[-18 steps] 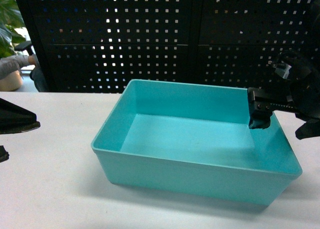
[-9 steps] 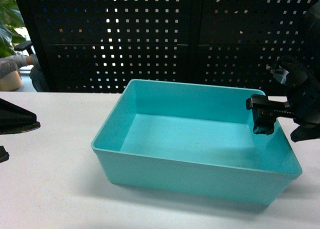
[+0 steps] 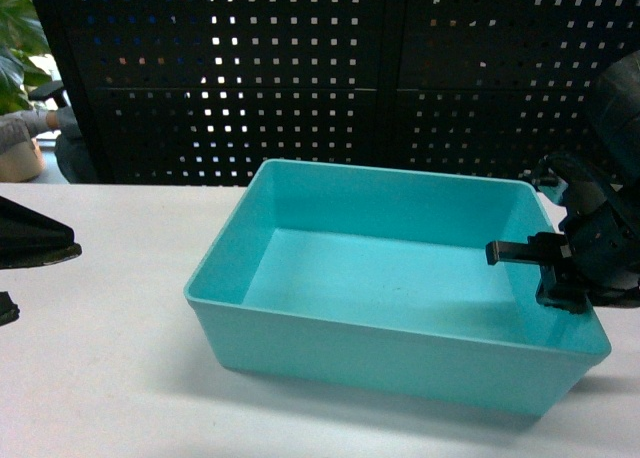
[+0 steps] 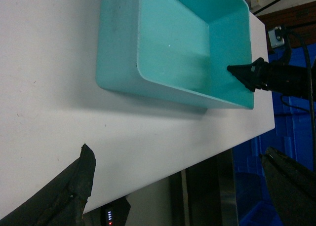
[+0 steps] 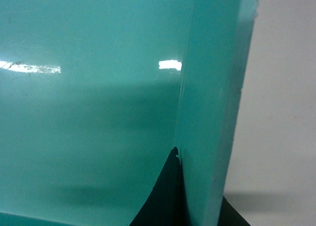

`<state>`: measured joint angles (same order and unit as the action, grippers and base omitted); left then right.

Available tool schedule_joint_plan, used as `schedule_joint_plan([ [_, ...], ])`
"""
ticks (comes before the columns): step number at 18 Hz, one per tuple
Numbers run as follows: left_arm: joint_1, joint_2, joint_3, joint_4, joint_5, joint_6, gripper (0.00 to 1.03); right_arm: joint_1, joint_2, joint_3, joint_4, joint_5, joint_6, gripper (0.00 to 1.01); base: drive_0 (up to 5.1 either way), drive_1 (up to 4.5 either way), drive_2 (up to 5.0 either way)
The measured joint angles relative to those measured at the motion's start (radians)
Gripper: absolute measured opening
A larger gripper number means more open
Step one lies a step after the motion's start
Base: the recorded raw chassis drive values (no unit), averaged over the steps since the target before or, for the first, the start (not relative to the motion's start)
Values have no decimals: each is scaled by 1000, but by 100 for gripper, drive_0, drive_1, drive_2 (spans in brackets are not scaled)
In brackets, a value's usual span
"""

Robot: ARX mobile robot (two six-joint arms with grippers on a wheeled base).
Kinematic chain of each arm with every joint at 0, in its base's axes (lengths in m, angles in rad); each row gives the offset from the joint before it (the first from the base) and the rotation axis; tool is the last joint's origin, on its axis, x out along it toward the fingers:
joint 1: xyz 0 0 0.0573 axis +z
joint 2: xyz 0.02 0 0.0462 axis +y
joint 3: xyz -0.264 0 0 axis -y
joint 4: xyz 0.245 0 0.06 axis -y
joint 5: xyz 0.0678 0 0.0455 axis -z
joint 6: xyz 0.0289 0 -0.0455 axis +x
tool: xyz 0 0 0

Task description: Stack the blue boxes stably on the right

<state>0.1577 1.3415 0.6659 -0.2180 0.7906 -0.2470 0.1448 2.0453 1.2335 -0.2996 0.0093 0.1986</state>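
One blue box, a light turquoise open tub, sits empty on the white table. My right gripper straddles its right wall near the front corner. The right wrist view has one dark finger pressed against the inside of that wall and the other just outside under the rim, shut on it. From the left wrist view the tub lies ahead, with the right gripper at its far end. My left gripper hangs open over the table's front edge, far from the tub, and shows at the left edge of the head view.
A black perforated panel stands right behind the table. A plant and a person's arm are at the far left. Dark blue crates sit below the table's right end. The table's front edge runs close under my left gripper.
My right gripper has come down and forward along the tub's right wall to its rim. The tub's right front corner has shifted slightly. The left arm has not moved.
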Motion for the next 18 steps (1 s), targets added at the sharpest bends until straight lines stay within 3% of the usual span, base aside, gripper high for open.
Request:
schedule_joint_plan([
  [2, 0, 0, 0, 0, 0, 0, 98, 0, -102, -166, 44, -22, -17, 2, 0, 0, 0],
  [4, 0, 0, 0, 0, 0, 0, 98, 8, -130, -210, 59, -38, -24, 2, 0, 0, 0],
  [16, 0, 0, 0, 0, 0, 0, 98, 66, -127, -214, 84, -50, -42, 2, 0, 0, 0],
  [18, 0, 0, 0, 0, 0, 0, 98, 65, -130, -225, 103, -22, -39, 2, 0, 0, 0],
])
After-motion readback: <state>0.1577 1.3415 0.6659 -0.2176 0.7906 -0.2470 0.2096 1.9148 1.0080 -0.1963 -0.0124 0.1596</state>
